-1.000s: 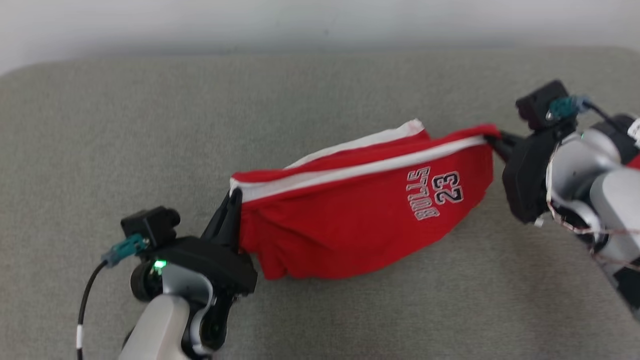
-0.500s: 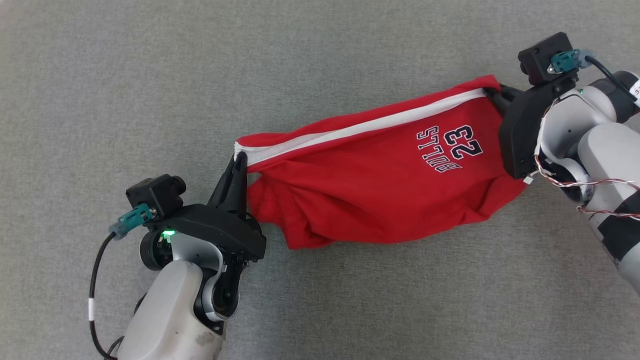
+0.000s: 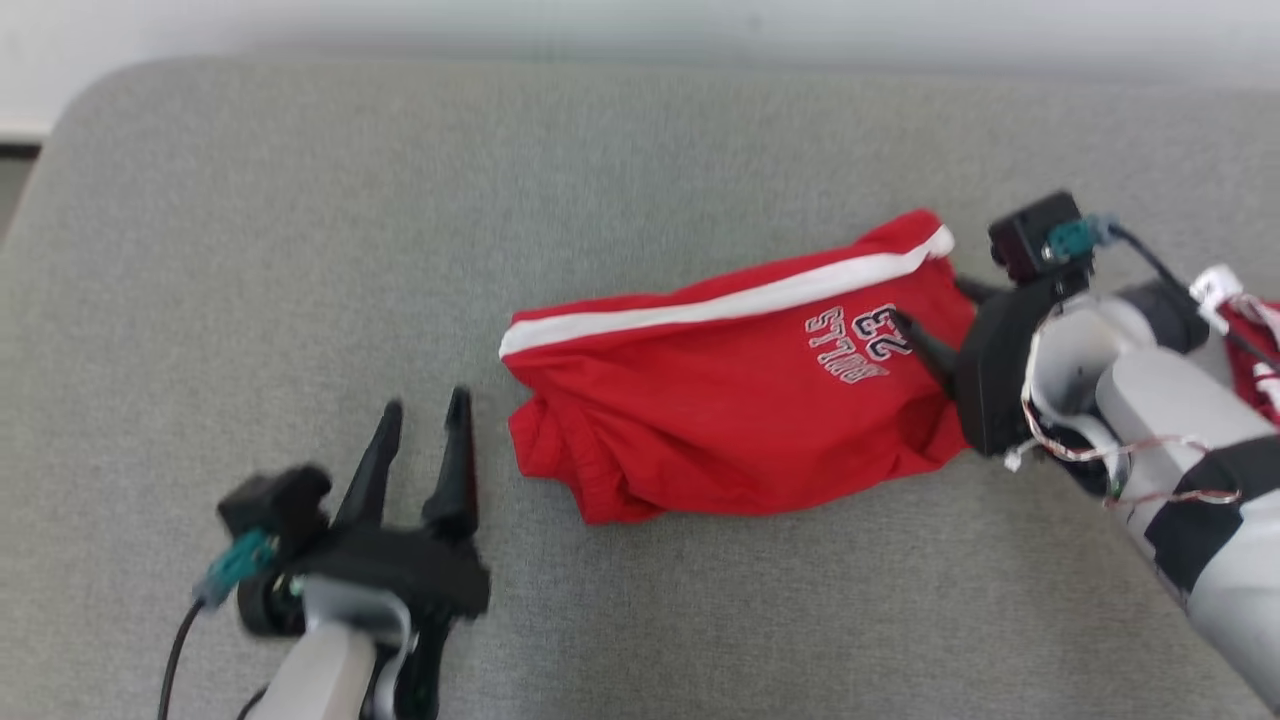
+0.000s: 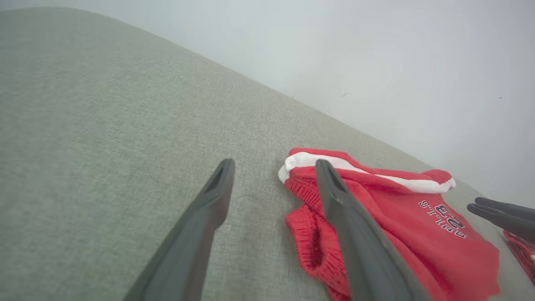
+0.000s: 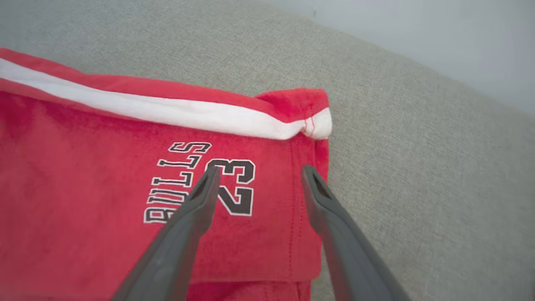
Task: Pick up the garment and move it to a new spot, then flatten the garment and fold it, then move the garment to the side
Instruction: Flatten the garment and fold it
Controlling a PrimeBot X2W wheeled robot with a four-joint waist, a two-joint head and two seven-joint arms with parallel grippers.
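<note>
Grey woven table (image 3: 300, 250) cover spread wide, plain and lightly textured, rounded off at the 10 o'clock corner of the head view. Pale, bare wall (image 3: 600, 25) beyond the far edge, at 12 o'clock. Thin dark strip (image 3: 15, 150) between 9 and 10 o'clock, just off that rounded corner, below the wall. Second red cloth item (image 3: 1265, 350) at 3 o'clock, cut by the frame edge. Reads as red mesh at 4 o'clock in the left wrist view. Kind unclear.

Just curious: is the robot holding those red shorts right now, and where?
Nothing is held: left fingers and right fingers are open; the red shorts lie free.
</note>
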